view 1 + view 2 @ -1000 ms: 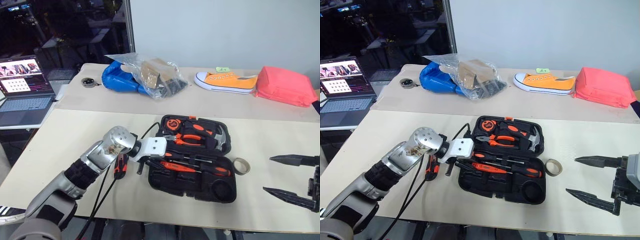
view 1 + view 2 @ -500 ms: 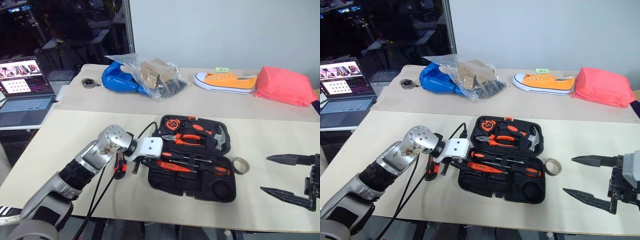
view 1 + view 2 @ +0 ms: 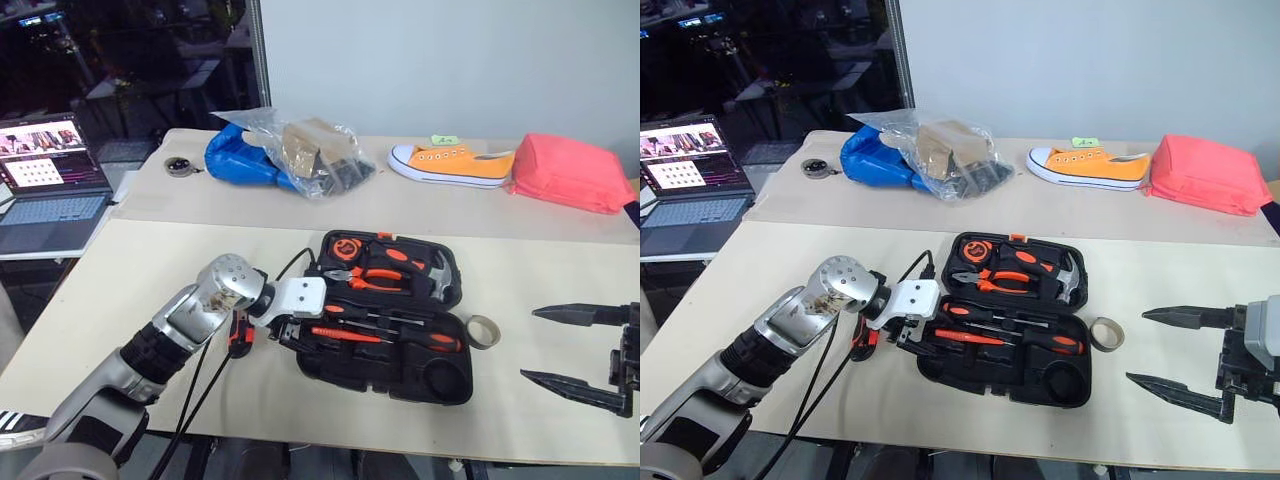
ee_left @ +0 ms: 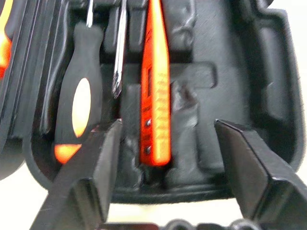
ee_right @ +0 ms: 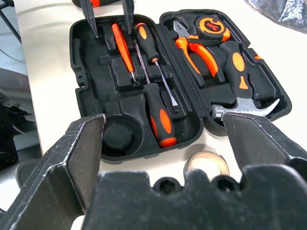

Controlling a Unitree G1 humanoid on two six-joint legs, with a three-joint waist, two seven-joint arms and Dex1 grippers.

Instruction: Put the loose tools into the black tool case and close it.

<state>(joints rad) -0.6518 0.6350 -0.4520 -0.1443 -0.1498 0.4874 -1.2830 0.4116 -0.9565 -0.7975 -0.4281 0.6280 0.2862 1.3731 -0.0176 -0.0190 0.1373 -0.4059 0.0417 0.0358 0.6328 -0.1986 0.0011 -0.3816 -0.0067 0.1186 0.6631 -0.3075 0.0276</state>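
The black tool case (image 3: 452,384) lies open in the middle of the table, with pliers, a hammer and a tape measure in its far half. In the near half lie a thin orange screwdriver (image 4: 156,86) and two black-and-orange screwdrivers (image 5: 157,112). My left gripper (image 4: 168,127) hangs open over the case's left end, its fingers on either side of the orange screwdriver's handle without touching it. A black-and-red utility knife lies on the table just left of the case. A beige tape roll (image 3: 483,331) sits right of it. My right gripper (image 3: 530,345) stands open and empty, right of the roll.
An open laptop (image 3: 45,180) is at the far left. Along the back table lie a blue bag (image 3: 240,160) under a clear plastic bag, an orange shoe (image 3: 455,162) and a pink pouch (image 3: 570,172). Cables hang from my left arm.
My left gripper's fingers have spread apart, and the thin orange screwdriver now lies in the case between them. The right arm has stayed put.
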